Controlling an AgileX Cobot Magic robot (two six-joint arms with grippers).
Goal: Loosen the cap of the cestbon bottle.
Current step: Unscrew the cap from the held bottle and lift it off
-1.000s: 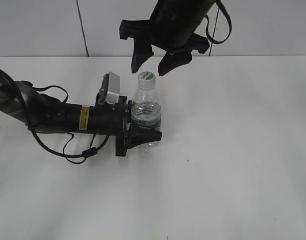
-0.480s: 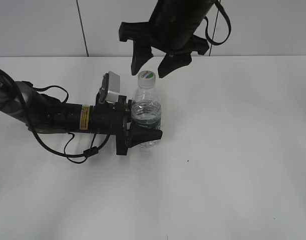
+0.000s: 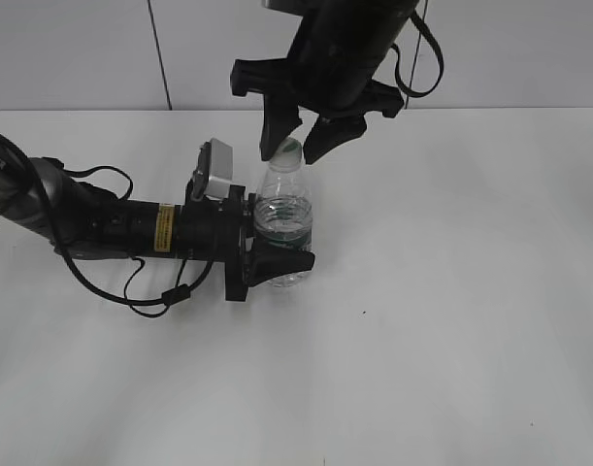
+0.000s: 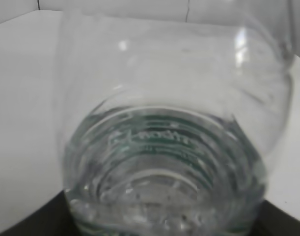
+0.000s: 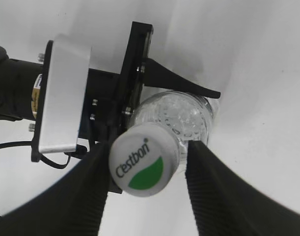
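Observation:
The cestbon bottle (image 3: 283, 218) stands upright on the white table, clear with a dark green label band. My left gripper (image 3: 277, 254) is shut on its lower body from the left; the bottle (image 4: 164, 147) fills the left wrist view. The white cap (image 3: 290, 149) with its green patch sits on the neck. My right gripper (image 3: 294, 148) hangs from above, open, with one finger on each side of the cap. In the right wrist view the cap (image 5: 142, 165) lies between the two black fingers (image 5: 146, 184); the left finger is at its edge, and a gap shows on the right.
The left arm (image 3: 112, 228) lies low along the table from the left edge, with loose black cables (image 3: 150, 291) beside it. A grey wall with a dark seam (image 3: 158, 53) stands behind the table's far edge.
My right gripper has come down from above the bottle, so its fingertips now straddle the cap. The left gripper and the bottle have not moved.

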